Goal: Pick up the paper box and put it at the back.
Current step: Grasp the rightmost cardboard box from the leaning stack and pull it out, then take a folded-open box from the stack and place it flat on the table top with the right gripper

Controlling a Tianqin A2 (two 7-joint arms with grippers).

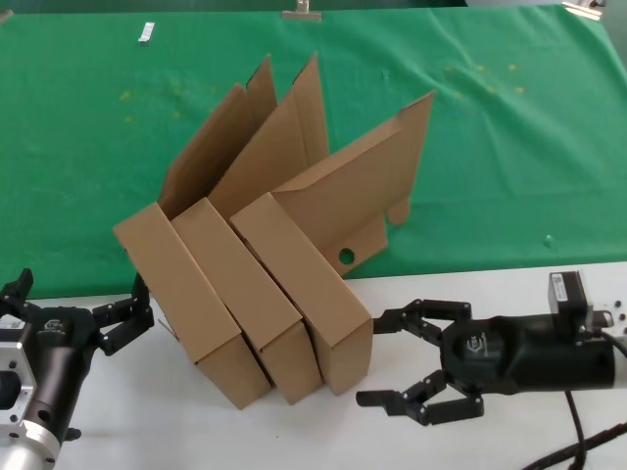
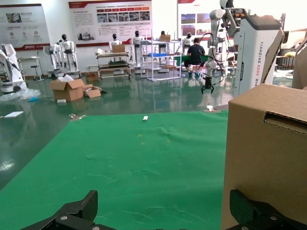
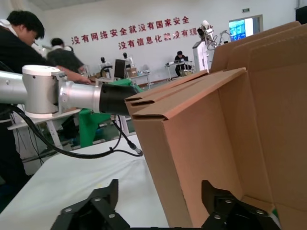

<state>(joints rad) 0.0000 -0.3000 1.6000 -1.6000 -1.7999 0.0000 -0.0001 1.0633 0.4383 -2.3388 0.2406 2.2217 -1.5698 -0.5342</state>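
Observation:
Three alike brown paper boxes stand tilted side by side, lids up, half on the green cloth (image 1: 509, 147) and half on the white tabletop (image 1: 294, 441). The rightmost box (image 1: 304, 294) has a small round hole in its lid. My right gripper (image 1: 370, 358) is open at this box's near end. In the right wrist view its fingers (image 3: 160, 206) straddle the box's wall (image 3: 192, 143) without clamping it. My left gripper (image 1: 83, 294) is open beside the leftmost box (image 1: 181, 294). In the left wrist view one finger of the gripper (image 2: 165, 215) is by that box (image 2: 266, 153).
The middle box (image 1: 250, 294) stands between the other two. A small silvery piece (image 1: 147, 32) and a clip (image 1: 301, 12) lie at the cloth's far edge. My left arm (image 3: 72, 96) shows beyond the boxes in the right wrist view, and people stand behind it.

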